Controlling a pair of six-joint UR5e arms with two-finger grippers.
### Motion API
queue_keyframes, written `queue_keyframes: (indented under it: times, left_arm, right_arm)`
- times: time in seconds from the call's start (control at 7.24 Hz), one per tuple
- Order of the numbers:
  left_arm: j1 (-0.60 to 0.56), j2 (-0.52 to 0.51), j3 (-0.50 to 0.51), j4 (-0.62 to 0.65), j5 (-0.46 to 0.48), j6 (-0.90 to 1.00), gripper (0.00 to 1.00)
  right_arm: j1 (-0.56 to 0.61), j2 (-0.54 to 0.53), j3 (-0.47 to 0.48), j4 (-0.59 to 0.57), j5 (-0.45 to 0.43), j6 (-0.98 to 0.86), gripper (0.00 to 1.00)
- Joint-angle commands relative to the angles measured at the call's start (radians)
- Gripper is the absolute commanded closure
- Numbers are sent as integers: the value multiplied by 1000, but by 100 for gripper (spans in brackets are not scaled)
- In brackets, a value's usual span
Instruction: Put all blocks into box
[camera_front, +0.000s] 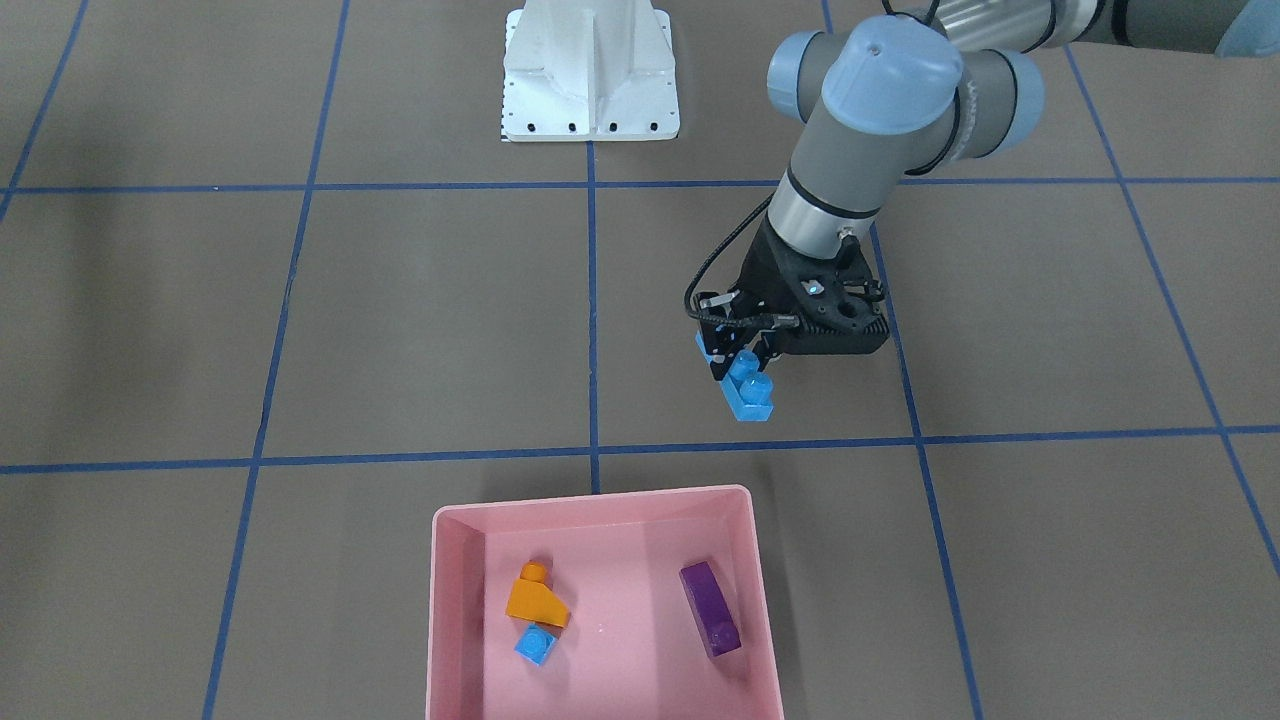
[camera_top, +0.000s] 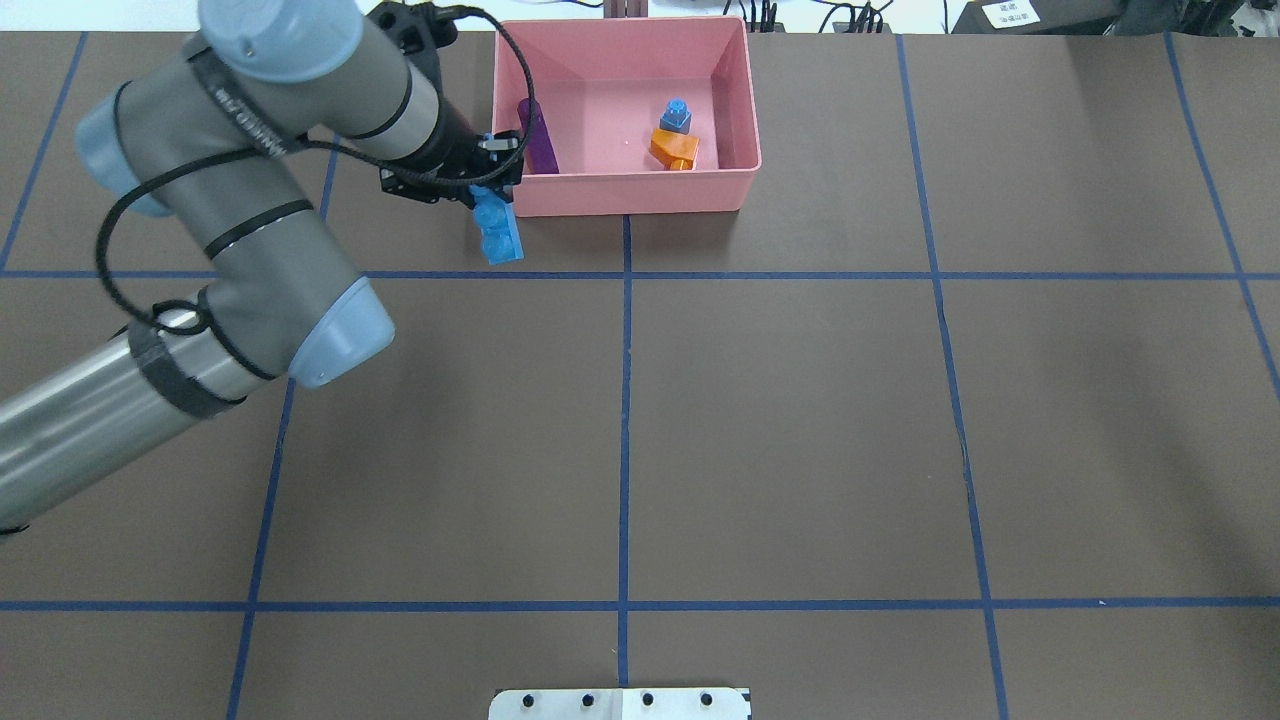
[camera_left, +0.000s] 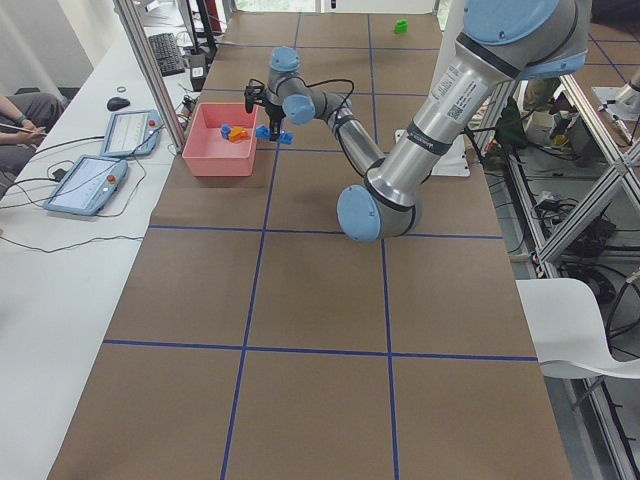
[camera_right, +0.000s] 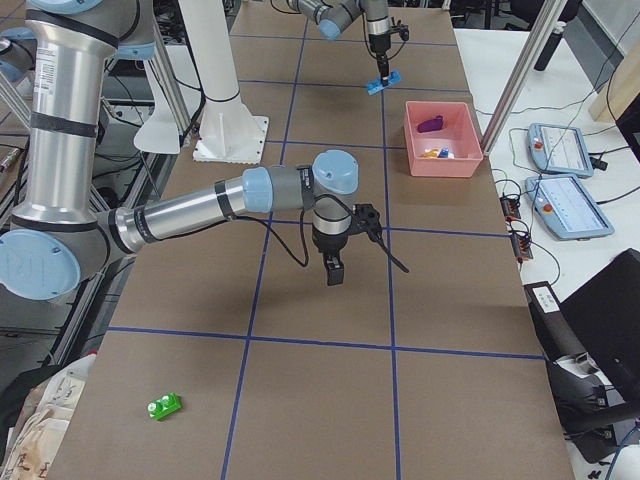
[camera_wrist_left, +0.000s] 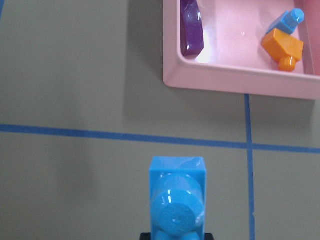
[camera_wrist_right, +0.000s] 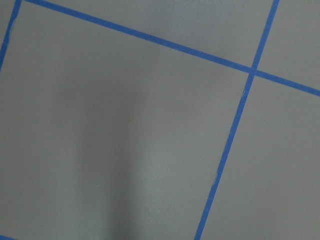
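Note:
My left gripper (camera_front: 738, 358) is shut on the long blue brick (camera_front: 750, 392), holding it above the table just short of the pink box (camera_front: 600, 497). In the overhead view the blue brick (camera_top: 497, 228) hangs beside the box's (camera_top: 625, 195) near left corner. In the box lie the orange brick (camera_front: 535, 598), the tiny blue brick (camera_front: 536, 644) and the purple brick (camera_front: 710, 608). The green brick (camera_right: 163, 406) lies far off on the table. My right gripper (camera_right: 335, 275) hovers over mid-table, seen only from the side, so I cannot tell its state.
The white robot base (camera_front: 590, 75) stands at mid-table edge. Two tablets (camera_right: 570, 205) lie on a side table beyond the box. A person's arm (camera_left: 20, 110) rests on the side table. Brown table with blue grid lines surrounds the box.

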Motion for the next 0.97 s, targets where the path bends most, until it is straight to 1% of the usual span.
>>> queue_keyframes:
  times: [0.0,0.14,0.28,0.41,0.55,0.69,0.83]
  left_arm:
    - [-62,-232,318,-1,-39,3,100]
    - [-73,-323,442,-1,-38,38,100]
    - [-79,-383,526,-6,-35,41,100]
    - [-76,-438,621,-10,-30,37,100]
    - [-74,-510,729,-12,-29,35,100]
    - [-70,-515,767,-30,-27,34,85]
    - [-65,-515,773,-35,-29,35,19]
  right_arm:
    - [11,-34,-7,0,15,-26,1]
    - [11,-57,-4,0,14,-30,1]
    - [12,-68,-4,0,14,-35,1]
    - [11,-106,-2,11,12,-51,1]
    - [12,-137,-7,79,15,-52,1]
    - [12,-159,-7,94,17,-49,1]
    - [14,-163,-7,94,17,-52,1]
